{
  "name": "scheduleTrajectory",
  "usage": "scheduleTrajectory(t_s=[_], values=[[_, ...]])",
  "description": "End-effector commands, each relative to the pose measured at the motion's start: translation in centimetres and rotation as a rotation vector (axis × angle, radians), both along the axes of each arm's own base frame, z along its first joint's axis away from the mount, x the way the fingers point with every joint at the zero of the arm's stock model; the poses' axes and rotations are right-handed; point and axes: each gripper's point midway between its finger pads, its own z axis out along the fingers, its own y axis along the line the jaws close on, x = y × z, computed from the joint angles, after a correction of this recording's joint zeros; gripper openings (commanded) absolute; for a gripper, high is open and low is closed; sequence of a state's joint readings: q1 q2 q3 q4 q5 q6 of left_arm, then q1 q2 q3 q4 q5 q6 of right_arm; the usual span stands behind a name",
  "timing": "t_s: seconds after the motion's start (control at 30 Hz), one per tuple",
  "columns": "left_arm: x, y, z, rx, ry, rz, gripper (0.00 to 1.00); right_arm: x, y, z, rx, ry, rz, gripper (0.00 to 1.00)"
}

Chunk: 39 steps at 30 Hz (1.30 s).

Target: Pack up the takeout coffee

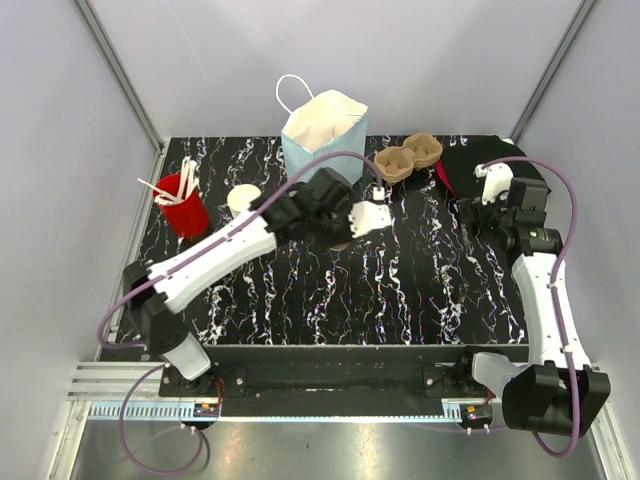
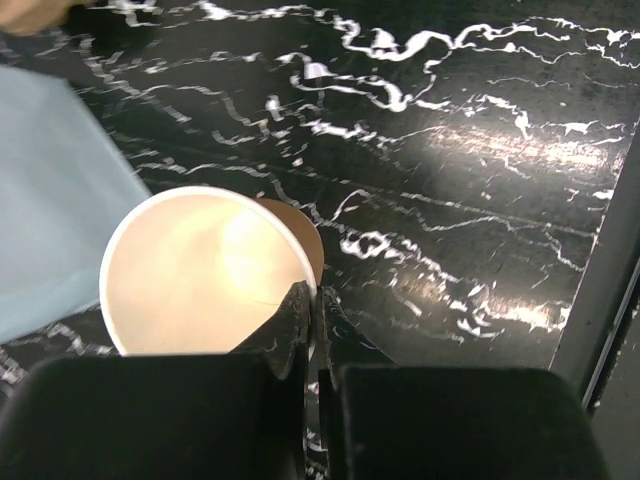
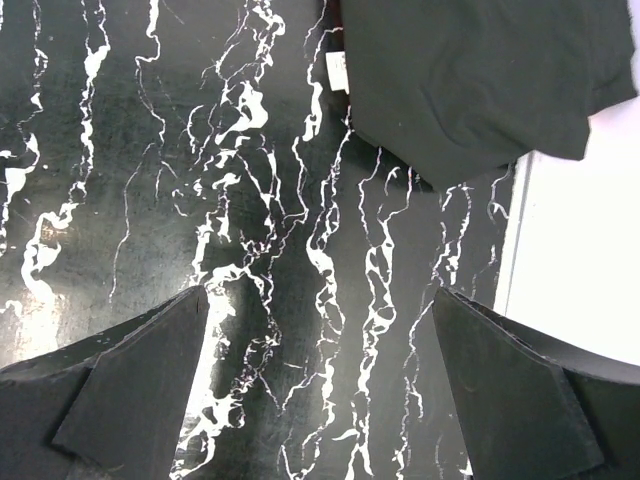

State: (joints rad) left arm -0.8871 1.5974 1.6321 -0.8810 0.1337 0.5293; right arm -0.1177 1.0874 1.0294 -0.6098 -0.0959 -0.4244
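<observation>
left end effector (image 2: 312, 302) was pinched on the rim of the takeout coffee cup (image 2: 200, 270), one finger inside and one outside, probably to carry it upright toward the blue paper bag (image 2: 50, 200) at the frame's left. the cup lay at lower left, right at the fingertips, over the desk (image 2: 450, 200). right end effector (image 3: 320, 380) hung spread, holding nothing.
</observation>
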Motion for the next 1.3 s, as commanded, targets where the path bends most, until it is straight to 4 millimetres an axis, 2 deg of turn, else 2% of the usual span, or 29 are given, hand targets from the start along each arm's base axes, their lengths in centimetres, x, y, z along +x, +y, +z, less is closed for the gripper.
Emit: scheduleTrajectory(t_s=[0.0, 0.03, 0.1, 0.2, 0.4, 0.57, 0.87, 1.1, 1.27], values=[[1.6, -3.9, 0.5, -0.069, -0.059, 0.005, 0.0, 0.3, 0.6, 1.0, 0.063, -0.053, 0.009, 1.0], [1.7, -4.7, -0.5, -0.062, -0.05, 0.003, 0.0, 0.2, 0.5, 0.9, 0.069, -0.052, 0.004, 1.0], [2.2, -5.9, -0.8, -0.089, -0.048, 0.014, 0.0, 0.2, 0.5, 0.9, 0.074, -0.054, 0.007, 1.0], [2.2, -7.8, -2.9, -0.08, -0.004, 0.003, 0.0, 0.1, 0.3, 0.6, 0.074, -0.048, 0.0, 1.0], [2.2, -10.2, -5.7, -0.076, 0.045, -0.002, 0.0, 0.3, -0.3, 0.6, 0.072, -0.061, -0.029, 1.0], [2.4, -11.7, -7.1, -0.105, 0.066, -0.004, 0.0, 0.2, -0.5, 0.5, 0.081, -0.062, -0.037, 1.0], [3.1, -12.8, -9.4, -0.099, 0.088, 0.005, 0.0, 0.3, -0.5, 0.2, 0.092, -0.056, -0.034, 1.0], [3.0, -13.3, -10.1, -0.109, 0.1, 0.015, 0.0, 0.4, -0.3, 0.1, 0.101, -0.052, -0.029, 1.0], [2.8, -13.3, -10.0, -0.118, 0.103, 0.021, 0.09, 0.4, -0.2, 0.2, 0.107, -0.054, -0.023, 1.0]])
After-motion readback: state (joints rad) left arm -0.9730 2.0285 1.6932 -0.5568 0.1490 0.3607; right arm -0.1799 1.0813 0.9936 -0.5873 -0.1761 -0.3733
